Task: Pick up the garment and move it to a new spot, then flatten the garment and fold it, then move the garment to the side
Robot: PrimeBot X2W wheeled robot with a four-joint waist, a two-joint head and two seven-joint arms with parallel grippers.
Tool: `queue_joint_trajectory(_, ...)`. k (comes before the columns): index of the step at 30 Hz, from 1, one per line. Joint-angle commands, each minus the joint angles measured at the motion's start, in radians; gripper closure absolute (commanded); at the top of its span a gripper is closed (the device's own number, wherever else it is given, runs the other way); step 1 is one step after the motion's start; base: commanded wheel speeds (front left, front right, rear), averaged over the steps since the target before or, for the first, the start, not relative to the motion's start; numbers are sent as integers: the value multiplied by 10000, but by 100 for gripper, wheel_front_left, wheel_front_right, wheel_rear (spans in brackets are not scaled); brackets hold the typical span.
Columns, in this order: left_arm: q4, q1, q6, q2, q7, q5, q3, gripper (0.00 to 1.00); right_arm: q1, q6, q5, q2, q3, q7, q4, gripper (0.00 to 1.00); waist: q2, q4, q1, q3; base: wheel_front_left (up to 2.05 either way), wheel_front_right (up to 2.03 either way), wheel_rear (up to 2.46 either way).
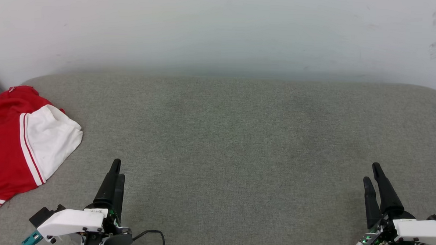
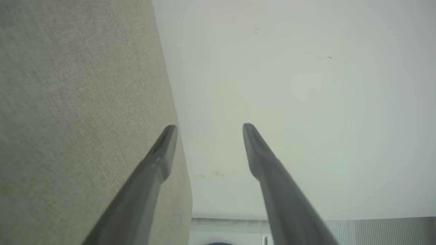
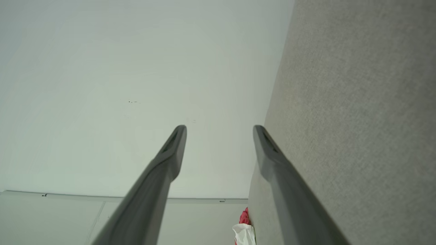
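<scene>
The garment (image 1: pixel 14 143) is a red jersey with a white sleeve and red-and-white striped trim. It lies bunched at the far left of the grey fabric surface (image 1: pixel 238 156), partly cut off by the head view's edge. My left gripper (image 1: pixel 118 169) stands at the lower left, just right of the garment and apart from it. Its fingers (image 2: pixel 163 153) are spread open with nothing between them. My right gripper (image 1: pixel 371 172) is at the lower right, far from the garment, also open and empty (image 3: pixel 219 127). A bit of the garment (image 3: pixel 244 228) shows far off in the right wrist view.
A pale wall (image 1: pixel 222 30) rises behind the surface's far edge. The surface has rounded far corners. A black cable (image 1: pixel 154 233) loops by my left wrist.
</scene>
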Motion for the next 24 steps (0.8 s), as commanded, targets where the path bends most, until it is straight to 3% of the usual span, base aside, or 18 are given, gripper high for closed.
queue_joint_trajectory(1,-269,-280,-3,18,-103,182,-66,0,-85,2,-133,-92,63,-103,-265,0,0,3,-1,0,0,0,0)
queue_joint_trajectory(10,-629,-306,-3,21,-488,1912,-253,0,-20,2,-1475,-377,273,-584,-588,0,0,9,-1,9,0,0,0)
queue_joint_trajectory(24,-976,-315,250,26,-1024,5631,-775,0,87,1,-5734,-391,247,-1085,-1053,0,0,19,-1,26,0,0,0)
